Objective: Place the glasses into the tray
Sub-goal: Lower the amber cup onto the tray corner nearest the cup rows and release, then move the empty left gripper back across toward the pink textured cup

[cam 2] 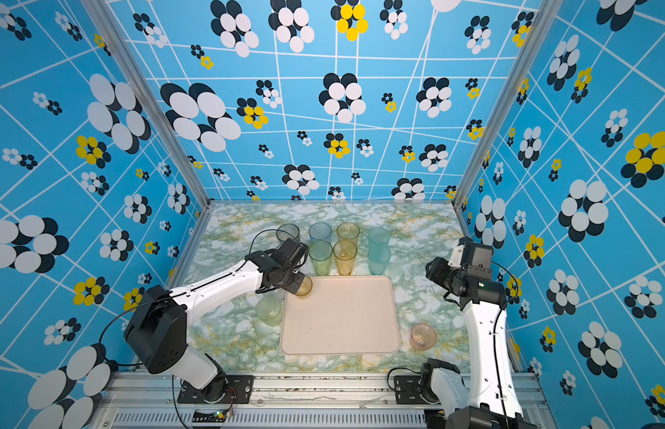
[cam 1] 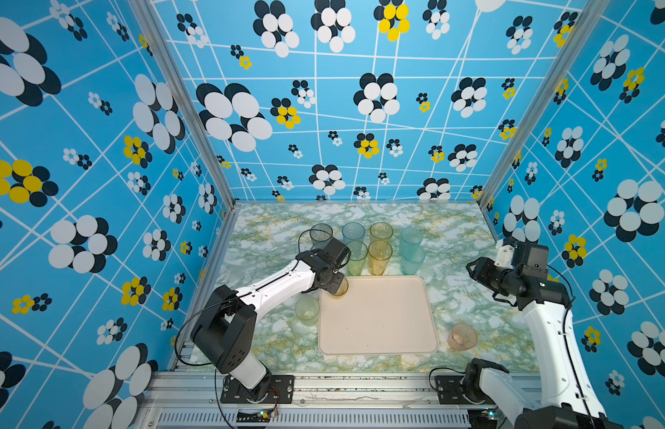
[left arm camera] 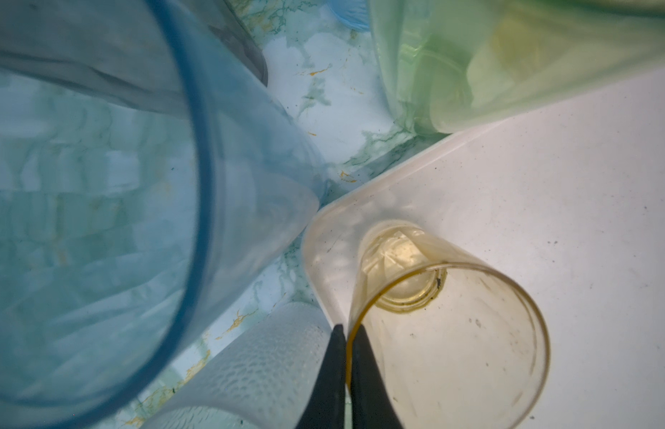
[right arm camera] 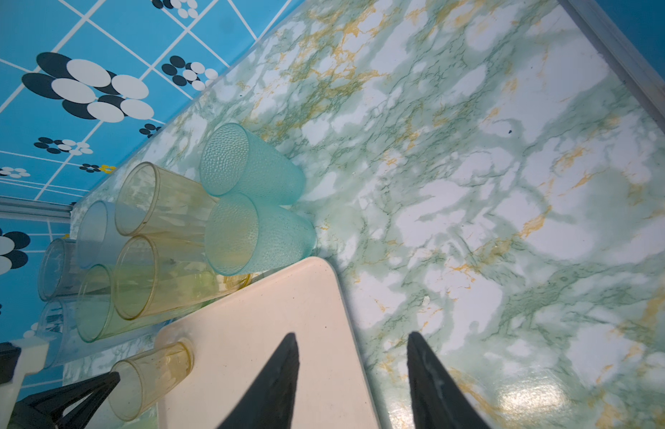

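The cream tray [cam 1: 379, 323] [cam 2: 342, 327] lies in the middle of the marble table. In its far left corner a short amber glass [cam 1: 341, 290] [cam 2: 305, 288] [left arm camera: 453, 334] [right arm camera: 148, 375] stands upright. My left gripper [cam 1: 331, 283] [left arm camera: 346, 334] is shut on its rim, one finger inside and one outside. Several tall glasses [cam 1: 379, 256] in grey, blue, green, amber and teal stand just behind the tray. A short green glass [cam 1: 306, 310] stands left of the tray and a short pink one [cam 1: 461, 336] right of it. My right gripper [right arm camera: 351, 341] hangs open and empty above the bare marble to the right of the tray.
The tall green glass [left arm camera: 509, 74] and a tall blue one [left arm camera: 137, 185] stand very close to my left gripper. Patterned blue walls close the table in at the back and on both sides. A metal rail runs along the front.
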### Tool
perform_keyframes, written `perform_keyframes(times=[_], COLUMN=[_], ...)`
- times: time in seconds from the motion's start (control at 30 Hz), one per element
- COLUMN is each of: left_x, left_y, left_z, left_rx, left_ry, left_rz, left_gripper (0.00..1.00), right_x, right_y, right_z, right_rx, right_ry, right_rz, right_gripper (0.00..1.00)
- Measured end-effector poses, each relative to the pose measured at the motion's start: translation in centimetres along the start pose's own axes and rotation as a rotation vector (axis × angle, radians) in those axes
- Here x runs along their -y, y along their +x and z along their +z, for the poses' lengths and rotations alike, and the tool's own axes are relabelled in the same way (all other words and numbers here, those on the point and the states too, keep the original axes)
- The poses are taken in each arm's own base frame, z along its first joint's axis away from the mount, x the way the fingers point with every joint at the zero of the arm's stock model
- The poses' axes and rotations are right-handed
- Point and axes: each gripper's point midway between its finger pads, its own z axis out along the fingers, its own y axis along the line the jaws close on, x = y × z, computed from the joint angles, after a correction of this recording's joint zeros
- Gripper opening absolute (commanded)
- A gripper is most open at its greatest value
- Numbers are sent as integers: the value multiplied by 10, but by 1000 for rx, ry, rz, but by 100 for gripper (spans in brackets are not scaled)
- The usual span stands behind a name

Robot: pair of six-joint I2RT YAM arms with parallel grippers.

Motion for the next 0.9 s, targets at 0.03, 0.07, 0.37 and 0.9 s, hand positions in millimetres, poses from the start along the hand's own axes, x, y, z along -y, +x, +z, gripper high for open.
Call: perform_keyframes(times=[0.03, 0.07, 0.37, 0.9], left_x=[-1, -1, -3, -2], left_y=[0, 0, 1, -16], left_z=[0, 0, 1, -52], left_rx=[-1, -1, -1, 151], left_ry=[-1, -2, -12, -62], left_rz=[-1, -3, -5, 23], left_gripper=[11, 13, 24, 20], right_x=[0, 0, 1, 5], right_y=[0, 0, 0, 0], right_z=[0, 0, 0, 4], right_rx=[0, 0, 0, -8], right_ry=[0, 0, 3, 27], right_rz=[0, 0, 0, 3], right_gripper=[50, 50, 50, 51])
